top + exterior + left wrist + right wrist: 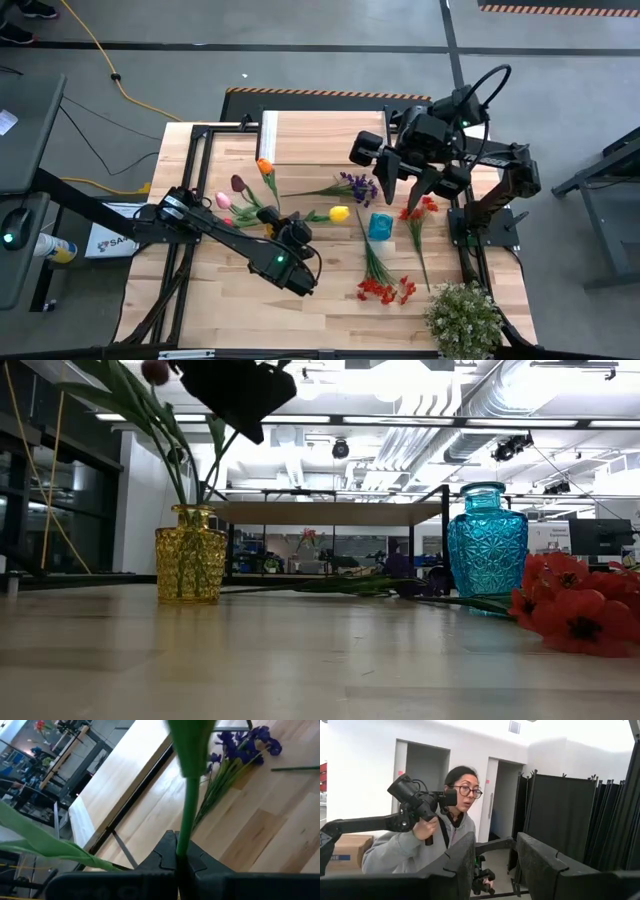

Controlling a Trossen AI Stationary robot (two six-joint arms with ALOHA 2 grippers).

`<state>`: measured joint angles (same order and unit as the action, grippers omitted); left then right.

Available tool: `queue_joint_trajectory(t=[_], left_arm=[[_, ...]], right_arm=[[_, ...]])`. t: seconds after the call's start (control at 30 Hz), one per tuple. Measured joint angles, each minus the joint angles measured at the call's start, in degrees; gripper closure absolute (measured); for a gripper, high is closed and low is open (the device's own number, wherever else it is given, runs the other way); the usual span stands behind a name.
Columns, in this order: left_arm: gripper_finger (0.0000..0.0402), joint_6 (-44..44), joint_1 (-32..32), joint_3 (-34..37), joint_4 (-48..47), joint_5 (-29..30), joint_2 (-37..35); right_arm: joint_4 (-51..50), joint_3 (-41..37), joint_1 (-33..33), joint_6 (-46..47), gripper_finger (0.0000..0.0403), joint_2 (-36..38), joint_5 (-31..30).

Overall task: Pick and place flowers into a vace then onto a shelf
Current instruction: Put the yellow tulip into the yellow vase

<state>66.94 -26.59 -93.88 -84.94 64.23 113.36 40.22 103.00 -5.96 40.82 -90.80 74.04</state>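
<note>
Landmark: the blue cut-glass vase [381, 225] stands upright on the butcher-block wooden tabletop [330, 300]; every place below is given from it.
Left gripper [283, 232]: well to the left of the blue vase, over the yellow cut-glass vase [190, 553]; fingers [167, 854] pressed tight on a green flower stem [186, 815]; the bloom of that stem is probably the yellow tulip [339, 213] raised between gripper and blue vase, though the overhead view leaves this unsure.
Yellow vase: upright, holding several green stems with a dark tulip [155, 371] at the top; well apart from the blue vase.
Right gripper [408, 185]: raised just behind the blue vase, fingers [462, 860] apart with a clear gap, holding nothing; its camera looks out into the room at a person in a grey hoodie [415, 851].
Flowers on the table: purple spray [356, 186] just behind and left of the blue vase; red small-blossom sprays [385, 288] in front of it; a red flower [420, 208] just to its right; orange tulip [264, 167], dark tulip and pink tulip [223, 200] far to its left.
Shelf [320, 135]: light wood plank stand behind the blue vase, at the table's far edge.
Potted plant [464, 318]: bushy green, at the front right corner, well apart from the blue vase.
</note>
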Motion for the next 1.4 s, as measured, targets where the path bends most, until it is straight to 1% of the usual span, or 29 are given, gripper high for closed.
queue_joint_trajectory(t=[0.23,0.37,0.5,1.03,1.2,1.27,1.4], left_arm=[[0.0376,2.5,0.0,1.0,0.0,1.3,0.0],[0.0376,3.5,0.0,1.0,-0.1,1.2,0.0],[0.0376,4.1,0.0,1.0,-0.1,0.7,0.0],[0.0376,6.6,0.0,1.1,-0.4,-5.7,0.0],[0.0376,9.8,0.0,4.1,0.7,-8.2,0.0],[0.0369,10.3,0.0,4.6,0.9,-8.9,0.0],[0.0332,10.5,0.0,4.8,1.0,-9.4,0.0]], right_arm=[[-4.6,0.0,0.0,-4.0,0.0265,0.0,-0.3],[-7.2,0.0,0.0,-6.5,0.0265,0.0,-0.4],[-8.0,0.0,0.0,-6.8,0.0265,0.0,-0.6],[-8.3,0.0,0.0,-6.7,0.0265,0.0,-0.2],[-8.3,0.0,0.0,-6.4,0.0265,0.0,-0.1],[-8.3,0.0,0.0,-6.4,0.0265,0.0,-0.1],[-8.3,0.0,0.0,-6.4,0.0265,0.0,0.0]])
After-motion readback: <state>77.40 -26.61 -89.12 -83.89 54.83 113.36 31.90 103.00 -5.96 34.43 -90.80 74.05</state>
